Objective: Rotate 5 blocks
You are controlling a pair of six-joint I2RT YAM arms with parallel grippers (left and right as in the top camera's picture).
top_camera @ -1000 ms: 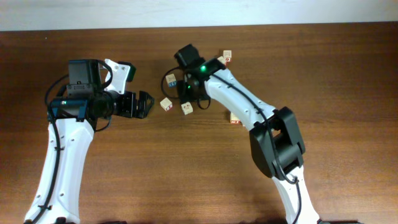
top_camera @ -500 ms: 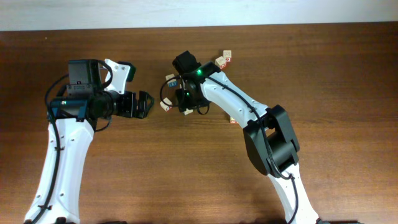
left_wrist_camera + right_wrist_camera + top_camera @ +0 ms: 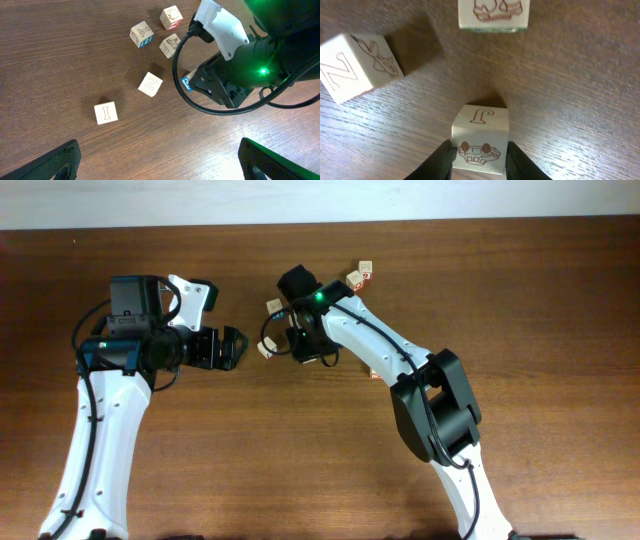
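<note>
In the right wrist view a pale block (image 3: 480, 137), with a J on top and a brown vehicle drawing on its near side, sits on the wood between my right gripper's (image 3: 479, 152) fingers. Both fingers press its sides. A block with a Z (image 3: 355, 65) lies to its left and another block (image 3: 493, 15) beyond it. From overhead, my right gripper (image 3: 303, 345) hides the held block. My left gripper (image 3: 235, 348) stands wide open and empty to the left. Its wrist view shows an I block (image 3: 106, 112), the Z block (image 3: 150, 84) and three more blocks (image 3: 170, 45) further off.
Two blocks (image 3: 362, 275) lie at the back beside the right arm, and one (image 3: 375, 373) shows partly under its forearm. A black cable (image 3: 176, 75) loops off the right wrist over the blocks. The table's far edge (image 3: 320, 222) meets a pale wall.
My right gripper has moved down onto the J block and its fingers have closed in against the block's sides. The left arm has not moved.
</note>
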